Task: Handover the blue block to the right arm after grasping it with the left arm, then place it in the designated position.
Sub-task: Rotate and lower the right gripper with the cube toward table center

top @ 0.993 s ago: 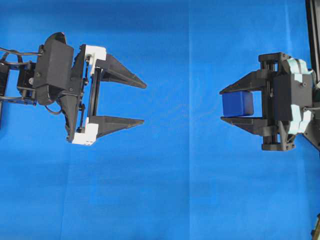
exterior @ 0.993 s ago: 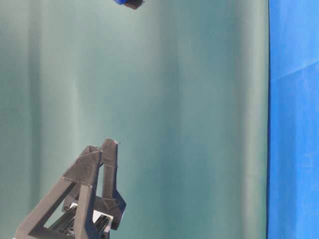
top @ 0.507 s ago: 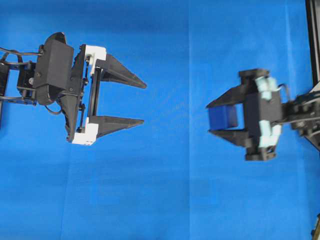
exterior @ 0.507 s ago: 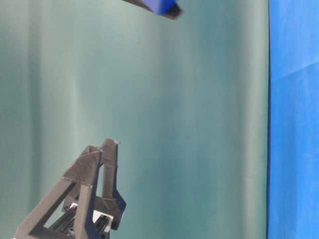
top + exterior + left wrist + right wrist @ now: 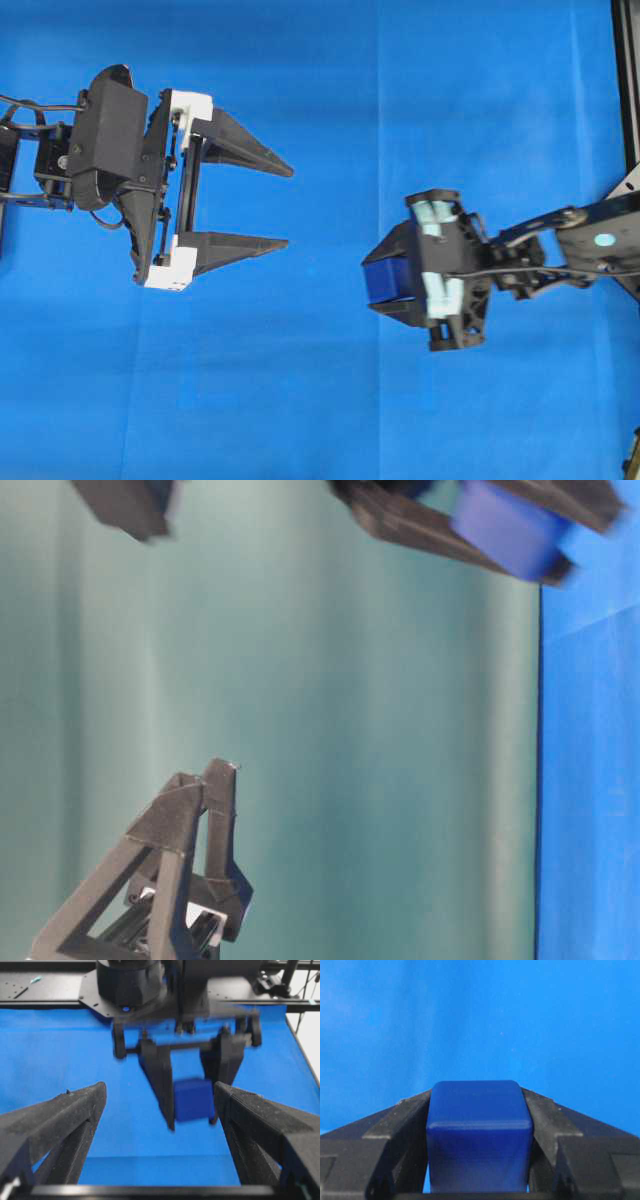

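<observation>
Bright blue cloth [image 5: 330,400] spread flat beneath both claws with a faint vertical crease between them, dull green backdrop [image 5: 350,730] behind the claws at table level

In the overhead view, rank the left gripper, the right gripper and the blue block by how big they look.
1. Left gripper, largest, jaws spread wide.
2. Right gripper, smaller as seen; it is tilted, so this may be partly foreshortening.
3. Blue block, clearly smallest, held between the right jaws.
</observation>
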Robot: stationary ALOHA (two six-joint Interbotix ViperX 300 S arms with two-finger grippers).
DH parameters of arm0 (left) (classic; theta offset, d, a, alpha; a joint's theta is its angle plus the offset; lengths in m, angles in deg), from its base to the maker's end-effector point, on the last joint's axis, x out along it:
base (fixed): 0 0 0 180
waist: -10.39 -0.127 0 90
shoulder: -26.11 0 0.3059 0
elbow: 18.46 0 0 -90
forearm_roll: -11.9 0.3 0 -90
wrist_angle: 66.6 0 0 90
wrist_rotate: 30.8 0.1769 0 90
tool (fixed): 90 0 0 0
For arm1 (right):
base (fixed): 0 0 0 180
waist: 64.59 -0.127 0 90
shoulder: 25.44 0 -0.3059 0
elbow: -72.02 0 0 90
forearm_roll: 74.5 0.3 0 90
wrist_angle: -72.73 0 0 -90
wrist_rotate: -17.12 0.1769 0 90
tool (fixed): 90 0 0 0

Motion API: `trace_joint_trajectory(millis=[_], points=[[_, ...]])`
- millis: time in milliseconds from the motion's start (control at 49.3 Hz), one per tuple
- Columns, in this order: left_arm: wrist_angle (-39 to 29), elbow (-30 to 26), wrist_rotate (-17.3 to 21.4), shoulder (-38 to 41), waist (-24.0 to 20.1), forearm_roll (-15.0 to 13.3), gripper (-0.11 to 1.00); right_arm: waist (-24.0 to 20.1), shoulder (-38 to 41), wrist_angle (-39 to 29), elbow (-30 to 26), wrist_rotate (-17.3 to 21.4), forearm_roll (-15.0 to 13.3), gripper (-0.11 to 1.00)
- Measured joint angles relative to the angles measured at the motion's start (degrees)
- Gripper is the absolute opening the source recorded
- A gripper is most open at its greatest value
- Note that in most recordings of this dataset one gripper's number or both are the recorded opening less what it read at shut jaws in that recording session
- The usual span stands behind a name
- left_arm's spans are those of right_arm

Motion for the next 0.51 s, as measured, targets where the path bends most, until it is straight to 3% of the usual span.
trace_joint_trajectory(millis=[243, 507], points=[[0.0, 0.0, -0.26, 0.0, 0.0, 0.0, 0.91, 2.64, 10.2, 8.44, -2.55, 0.0, 0.18, 0.41], [0.0, 0.0, -0.35, 0.0, 0.0, 0.0, 0.91, 2.9, 17.4, 9.23, -6.77, 0.0, 0.7, 0.41]])
